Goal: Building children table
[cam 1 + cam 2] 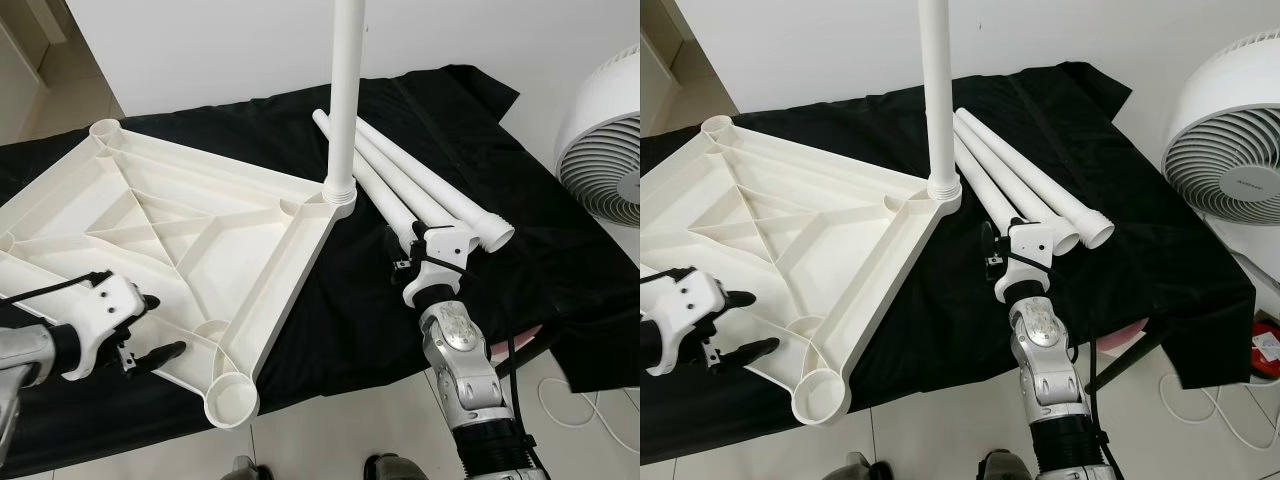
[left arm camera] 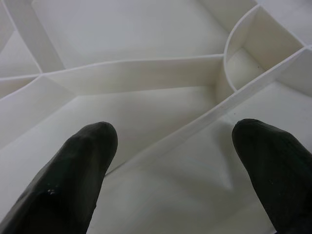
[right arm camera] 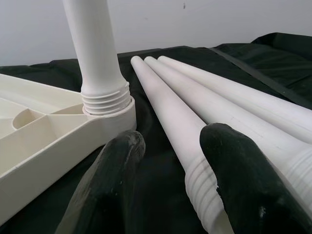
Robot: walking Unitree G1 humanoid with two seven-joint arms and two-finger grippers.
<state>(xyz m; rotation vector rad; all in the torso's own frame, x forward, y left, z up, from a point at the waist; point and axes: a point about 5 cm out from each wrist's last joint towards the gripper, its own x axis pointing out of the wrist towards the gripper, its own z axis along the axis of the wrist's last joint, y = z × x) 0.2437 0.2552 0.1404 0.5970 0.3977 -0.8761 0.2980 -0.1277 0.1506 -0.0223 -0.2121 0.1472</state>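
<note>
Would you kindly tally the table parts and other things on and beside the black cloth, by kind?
Upside-down white tabletop: 1
Leg standing screwed into a corner socket: 1
Loose legs lying on the black cloth: 3
White fan: 1
Total: 6, not counting the cloth

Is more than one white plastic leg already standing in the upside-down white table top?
No, one white plastic leg stands in the white table top; three loose white legs lie on the black cloth.
</note>
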